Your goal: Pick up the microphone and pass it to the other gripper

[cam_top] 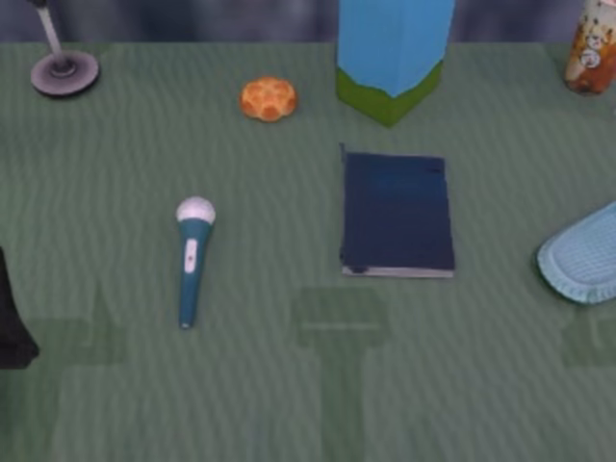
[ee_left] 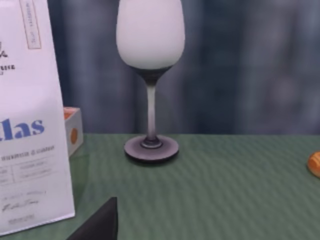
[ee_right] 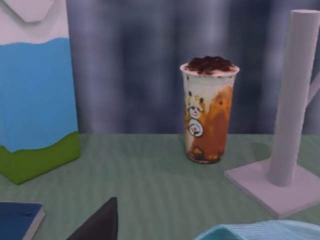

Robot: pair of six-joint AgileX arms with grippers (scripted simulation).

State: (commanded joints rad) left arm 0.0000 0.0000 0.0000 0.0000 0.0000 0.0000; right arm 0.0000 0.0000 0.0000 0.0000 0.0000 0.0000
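Observation:
The microphone (cam_top: 192, 260) lies flat on the green table, left of centre, its round white head pointing to the far side and its teal handle toward the near edge. Nothing holds it. My left gripper (cam_top: 12, 332) shows as a black shape at the table's left edge, well to the left of the handle's end. In the left wrist view only a black part of that gripper (ee_left: 102, 222) shows, and the microphone is out of view there. My right gripper (ee_right: 102, 222) shows only in the right wrist view, out of sight of the top view.
A wine glass (cam_top: 64, 69) stands at the far left, with a bread roll (cam_top: 268, 98) and a blue-and-green carton (cam_top: 393, 58) farther right. A navy book (cam_top: 397, 214) lies at centre right. A drink cup (cam_top: 592, 48) and a pale blue shoe (cam_top: 582, 258) are at the right edge.

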